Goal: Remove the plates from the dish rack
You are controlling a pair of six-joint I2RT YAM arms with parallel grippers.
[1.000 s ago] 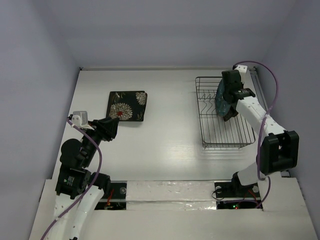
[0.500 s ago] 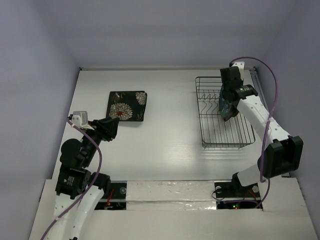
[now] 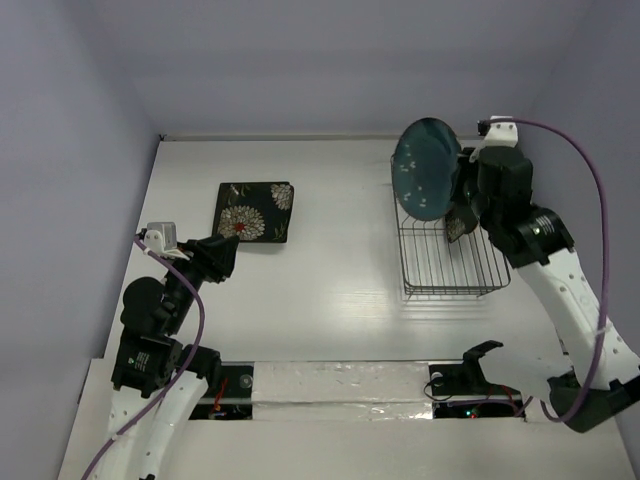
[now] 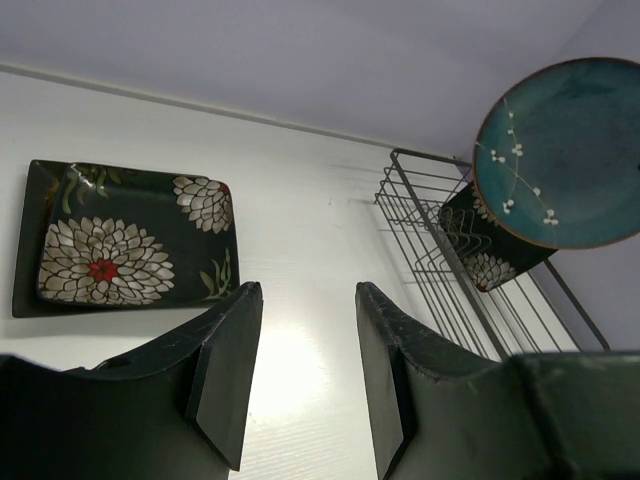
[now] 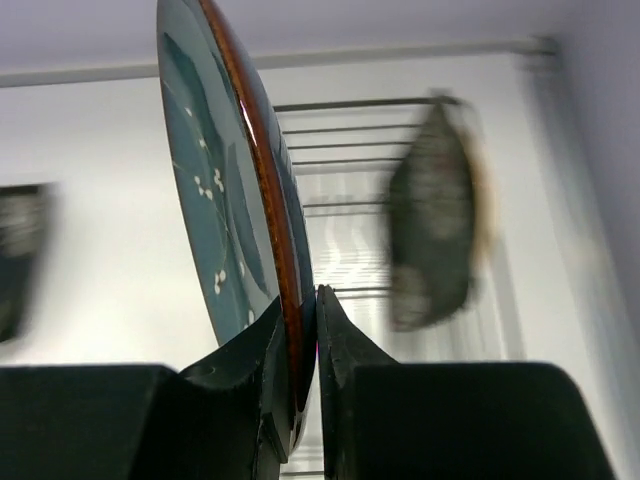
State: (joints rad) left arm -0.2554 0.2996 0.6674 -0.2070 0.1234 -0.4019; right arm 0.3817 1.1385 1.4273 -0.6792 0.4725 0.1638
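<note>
My right gripper (image 3: 458, 196) (image 5: 300, 297) is shut on the rim of a round teal plate (image 3: 424, 169) (image 5: 212, 200) (image 4: 560, 152), held upright in the air above the far left corner of the dish rack (image 3: 450, 272) (image 4: 445, 285) (image 5: 340, 145). A square plate with a black flowered back (image 3: 458, 229) (image 4: 492, 250) (image 5: 433, 240) stands on edge in the rack. Another square plate (image 3: 254, 211) (image 4: 125, 240) lies flowered side up on the table at the left. My left gripper (image 3: 226, 254) (image 4: 307, 293) hovers open and empty just near of it.
The rack stands at the table's right side, close to the right wall (image 3: 590, 110). The back wall (image 3: 330, 70) runs along the far table edge. White table surface (image 3: 330, 250) lies between the flat square plate and the rack.
My right arm has lifted the round teal plate up out of the rack and swung it left, its face now turned toward the camera. The left arm has not moved.
</note>
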